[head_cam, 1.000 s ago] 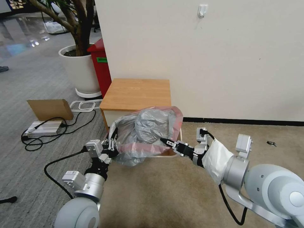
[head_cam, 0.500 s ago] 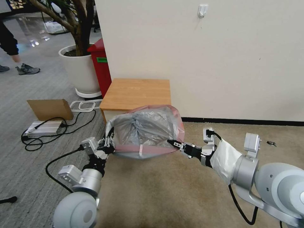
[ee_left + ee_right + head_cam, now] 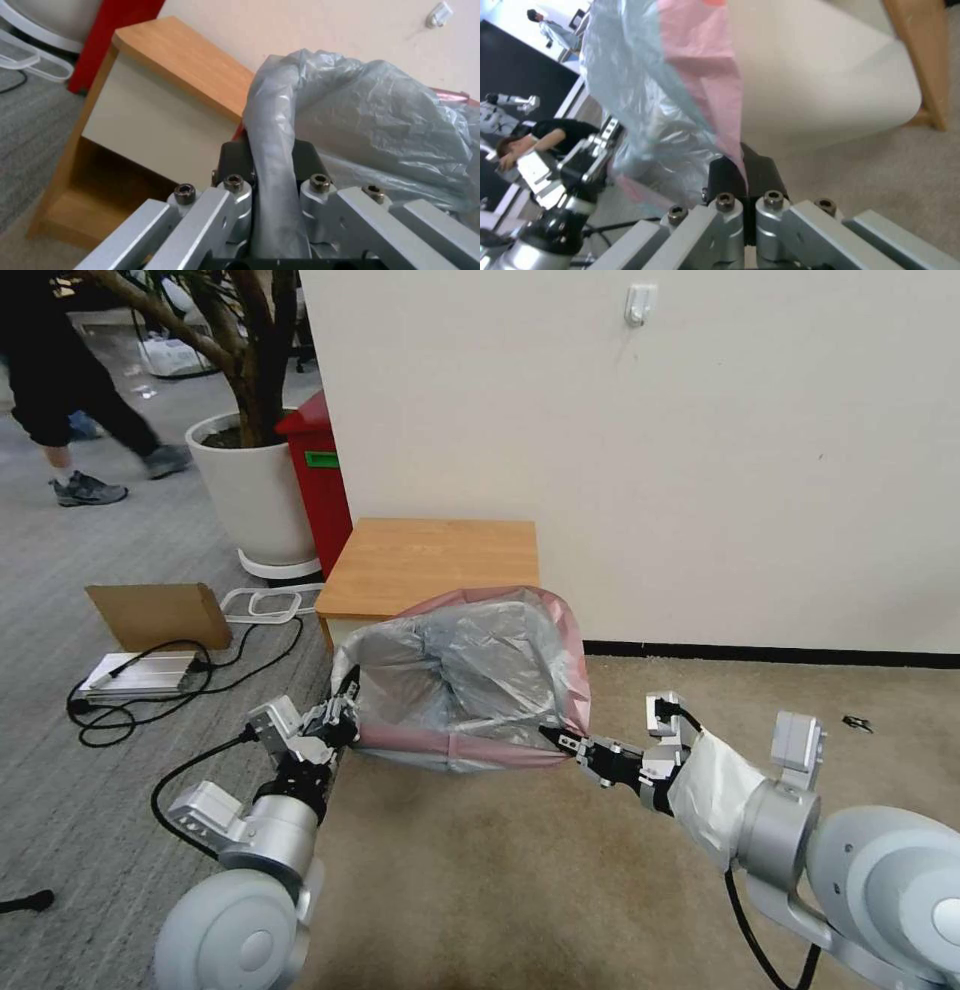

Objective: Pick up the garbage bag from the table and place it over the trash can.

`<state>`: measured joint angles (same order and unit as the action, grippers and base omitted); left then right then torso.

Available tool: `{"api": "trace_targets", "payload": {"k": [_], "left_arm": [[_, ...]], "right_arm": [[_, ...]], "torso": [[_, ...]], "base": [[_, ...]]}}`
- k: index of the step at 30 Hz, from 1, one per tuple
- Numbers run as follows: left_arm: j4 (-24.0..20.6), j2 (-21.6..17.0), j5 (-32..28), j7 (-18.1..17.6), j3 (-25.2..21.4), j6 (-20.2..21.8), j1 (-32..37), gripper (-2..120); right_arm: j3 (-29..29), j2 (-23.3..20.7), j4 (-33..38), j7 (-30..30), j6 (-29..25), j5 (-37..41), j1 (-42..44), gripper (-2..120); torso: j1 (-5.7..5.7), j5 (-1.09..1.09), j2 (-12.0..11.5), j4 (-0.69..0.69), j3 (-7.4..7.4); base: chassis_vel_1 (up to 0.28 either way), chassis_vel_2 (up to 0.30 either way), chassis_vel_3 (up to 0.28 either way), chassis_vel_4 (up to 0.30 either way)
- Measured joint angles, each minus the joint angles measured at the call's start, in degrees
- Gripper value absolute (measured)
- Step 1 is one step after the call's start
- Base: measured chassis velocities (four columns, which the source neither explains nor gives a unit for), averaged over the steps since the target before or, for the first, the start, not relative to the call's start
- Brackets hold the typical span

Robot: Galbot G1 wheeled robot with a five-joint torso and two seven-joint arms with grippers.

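head view: crinkly grey garbage bag point(image 3: 470, 670)

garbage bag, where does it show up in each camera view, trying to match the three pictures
Head view: the garbage bag hangs spread open at centre, in front of the table, between the left gripper and the right gripper.
Left wrist view: a grey fold of it runs between the left gripper's pads and billows beyond.
Right wrist view: its pink rim is pinched in the right gripper.
Shared landmark: the table's orange-brown wood.
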<state>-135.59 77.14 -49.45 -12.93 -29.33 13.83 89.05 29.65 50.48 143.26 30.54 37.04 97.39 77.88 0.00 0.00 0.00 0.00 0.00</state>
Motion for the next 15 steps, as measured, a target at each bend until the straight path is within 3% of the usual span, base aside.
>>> {"api": "trace_targets", "payload": {"k": [12, 14, 15], "left_arm": [[-1.4, -0.3, -1.4, 0.2, 0.1, 0.6, 0.9, 7], [-1.4, -0.3, -1.3, 0.1, 0.0, 0.6, 0.9, 7], [-1.0, -0.4, -0.5, 0.1, 0.0, 0.6, 0.8, 7]], "right_arm": [[1.6, 1.9, 0.0, 0.5, 1.8, -2.9, 3.1, 0], [1.9, 2.2, -0.1, 0.6, 2.0, -2.8, 3.6, 3], [2.5, 2.9, -0.1, 0.0, 2.5, -3.0, 4.5, 11]], "torso": [[0.0, 0.0, 0.0, 0.0, 0.0], [0.0, 0.0, 0.0, 0.01, 0.0], [0.0, 0.0, 0.0, 0.0, 0.0]], "base": [[0.0, 0.0, 0.0, 0.0], [0.0, 0.0, 0.0, 0.0], [0.0, 0.0, 0.0, 0.0]]}}
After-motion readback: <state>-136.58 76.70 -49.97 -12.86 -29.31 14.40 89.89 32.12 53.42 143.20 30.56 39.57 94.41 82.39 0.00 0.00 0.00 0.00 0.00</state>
